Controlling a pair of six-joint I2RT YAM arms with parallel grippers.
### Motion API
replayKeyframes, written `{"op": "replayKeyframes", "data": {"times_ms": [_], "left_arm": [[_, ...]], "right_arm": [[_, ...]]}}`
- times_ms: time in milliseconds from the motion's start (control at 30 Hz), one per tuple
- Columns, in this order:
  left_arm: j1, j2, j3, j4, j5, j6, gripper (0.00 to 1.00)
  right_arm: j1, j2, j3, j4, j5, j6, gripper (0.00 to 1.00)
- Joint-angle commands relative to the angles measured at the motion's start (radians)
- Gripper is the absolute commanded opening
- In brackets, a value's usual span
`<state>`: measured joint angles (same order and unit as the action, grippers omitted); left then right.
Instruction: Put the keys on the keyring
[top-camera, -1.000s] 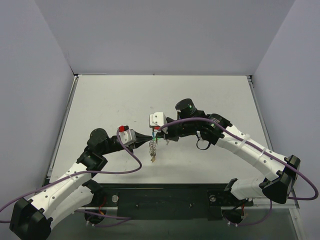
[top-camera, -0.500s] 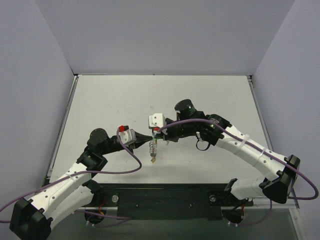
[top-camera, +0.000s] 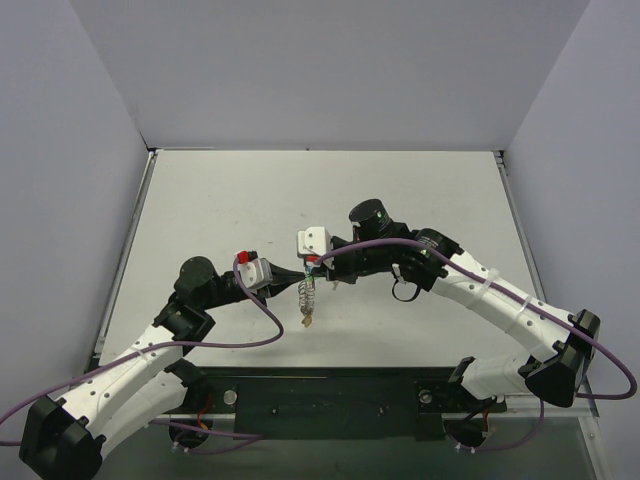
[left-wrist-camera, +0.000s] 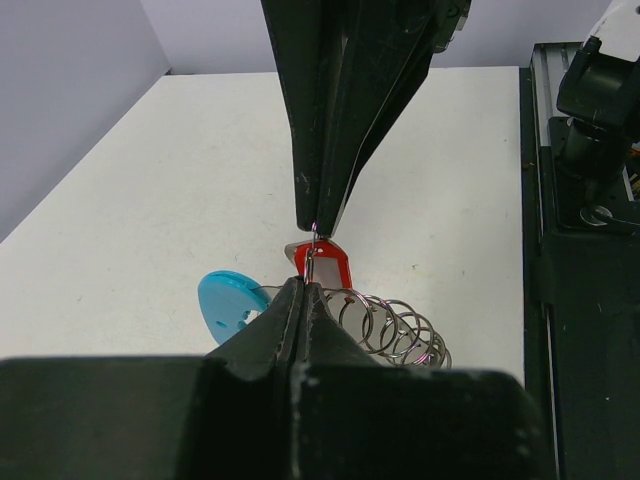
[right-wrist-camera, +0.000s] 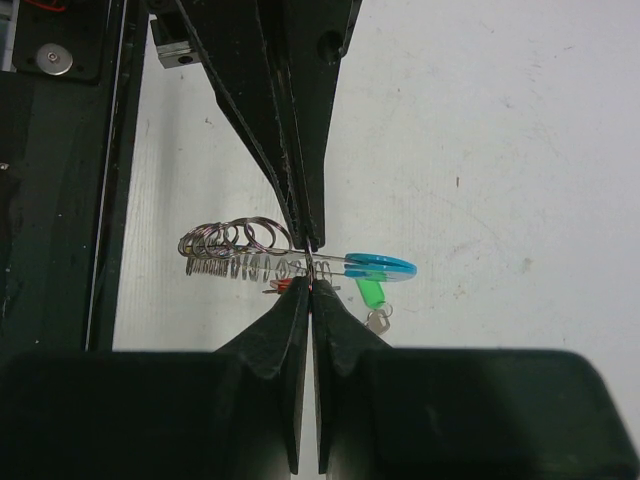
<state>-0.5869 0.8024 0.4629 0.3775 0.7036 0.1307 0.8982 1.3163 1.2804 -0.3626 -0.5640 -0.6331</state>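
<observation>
Both grippers meet tip to tip above the middle of the white table (top-camera: 230, 190). The keyring, a coil of silvery rings (left-wrist-camera: 395, 330) with a light-blue tag (left-wrist-camera: 228, 305), hangs between them; in the top view its chain (top-camera: 306, 293) dangles down to a yellow piece (top-camera: 307, 322). My left gripper (left-wrist-camera: 305, 287) is shut on the keyring's thin wire. My right gripper (right-wrist-camera: 311, 283) is shut on the red-tagged key (left-wrist-camera: 332, 266) at its small ring. A green-tagged key (right-wrist-camera: 372, 293) hangs under the blue tag (right-wrist-camera: 380, 265).
The black base rail (top-camera: 330, 395) runs along the near table edge. Grey walls close in the table on the left, back and right. Purple cables loop off both arms.
</observation>
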Motion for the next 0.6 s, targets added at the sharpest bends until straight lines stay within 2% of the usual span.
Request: {"op": "replayKeyframes", "data": {"times_ms": [0, 567], "left_arm": [[0.004, -0.006, 0.04, 0.063, 0.014, -0.013, 0.0], [0.007, -0.003, 0.042, 0.057, 0.011, -0.008, 0.0]], "right_arm": [[0.004, -0.012, -0.01, 0.022, 0.006, -0.013, 0.0], [0.004, -0.015, -0.006, 0.017, 0.013, -0.013, 0.0]]}}
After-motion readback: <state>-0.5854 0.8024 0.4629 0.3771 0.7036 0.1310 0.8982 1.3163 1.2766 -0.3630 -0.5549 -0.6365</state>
